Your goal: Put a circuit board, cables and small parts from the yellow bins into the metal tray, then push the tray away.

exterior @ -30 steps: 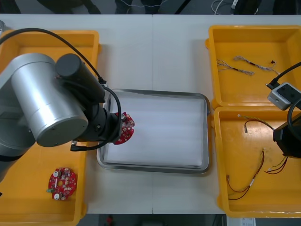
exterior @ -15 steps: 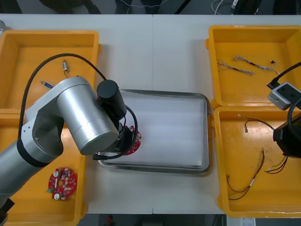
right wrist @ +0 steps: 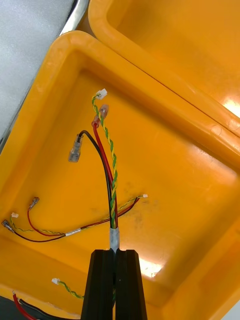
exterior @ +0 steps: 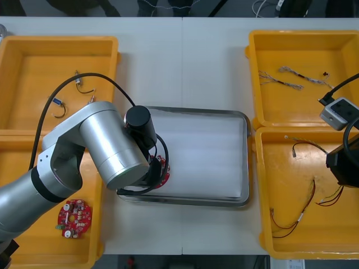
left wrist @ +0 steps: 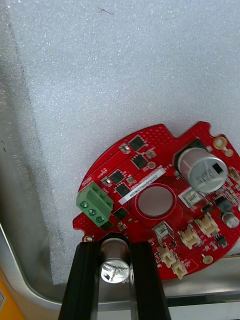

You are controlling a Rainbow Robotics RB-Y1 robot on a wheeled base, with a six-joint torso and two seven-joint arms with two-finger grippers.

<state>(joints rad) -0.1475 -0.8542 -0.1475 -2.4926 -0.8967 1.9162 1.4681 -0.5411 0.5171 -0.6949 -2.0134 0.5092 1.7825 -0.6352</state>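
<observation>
at tray (exterior: pixel 190 200) near-left corner, left jaws clamp circuit board (left wrist: pixel 145 165) edge; right jaws pinch cable (right wrist: pixel 107 175).

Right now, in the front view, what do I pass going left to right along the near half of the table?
Spare board in the near left bin → held board in the left gripper's jaws, at the metal tray's left end → cables in the near right bin → right gripper, jaws shut on cables.

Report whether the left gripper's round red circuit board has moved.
Yes. The round red circuit board, clamped by the left gripper, moved toward the shiny metal tray's near rim.
</observation>
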